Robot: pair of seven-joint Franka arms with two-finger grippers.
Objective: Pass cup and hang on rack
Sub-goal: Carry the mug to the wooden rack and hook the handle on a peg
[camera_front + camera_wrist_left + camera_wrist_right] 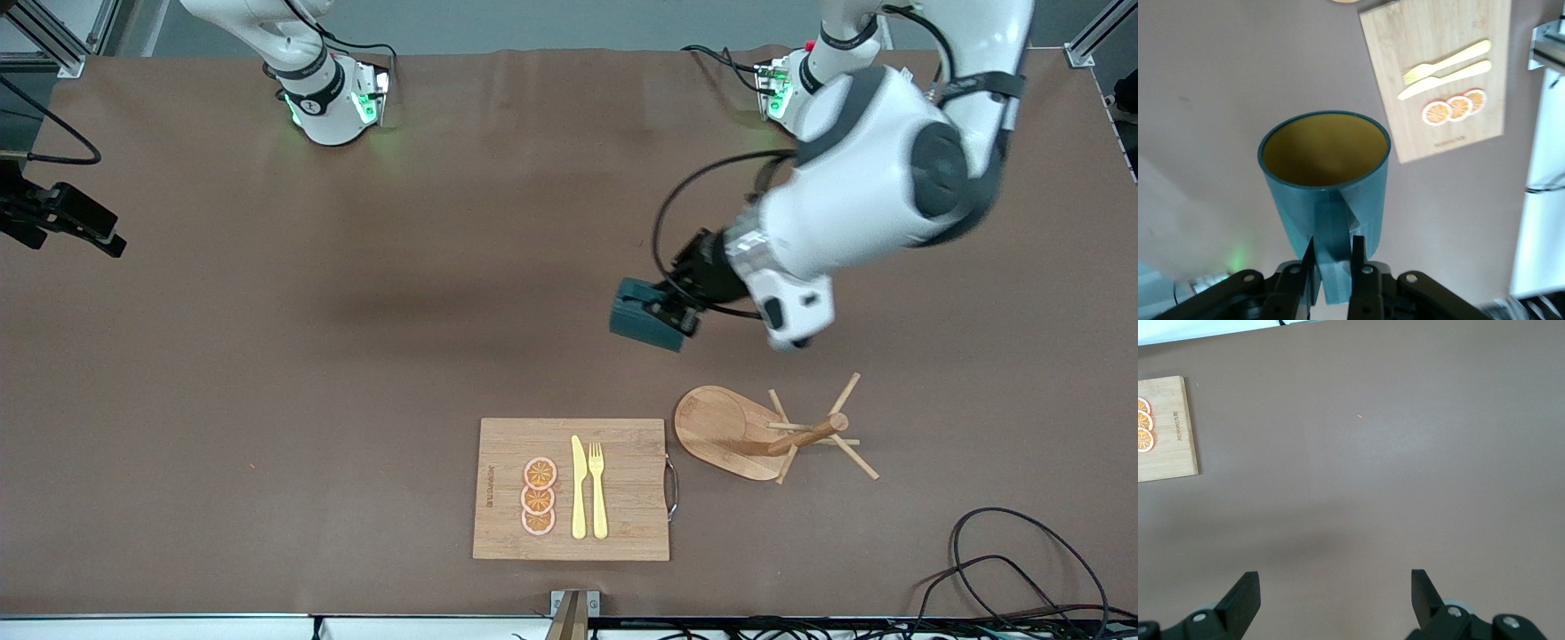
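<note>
- The left gripper [669, 313] hangs in the air over bare table [267, 356], between the arm bases and the rack [765, 436].
- Its two fingers [1358, 263] are clamped tight on the handle of the cup [642, 317], one on each side of the loop, as the left wrist view shows.
- The cup, dark teal with a yellow-orange inside, is off the table and tipped on its side in the front view, with its body sticking out from the gripper toward the right arm's end of the table.
- In the left wrist view the cup's [1328, 180] open mouth faces away from the gripper and nothing is inside it.
- The rack stands on the table near the front camera, toward the left arm's end, with its oval base flat and its thin pegs bare.
- Just beside the rack lies a cutting board [622, 533] carrying a yellow knife [578, 489], a yellow fork [597, 489] and three orange slices [539, 496].
- The right gripper [1335, 593] waits above bare table, its fingers [1243, 600] spread wide apart and holding nothing.
</note>
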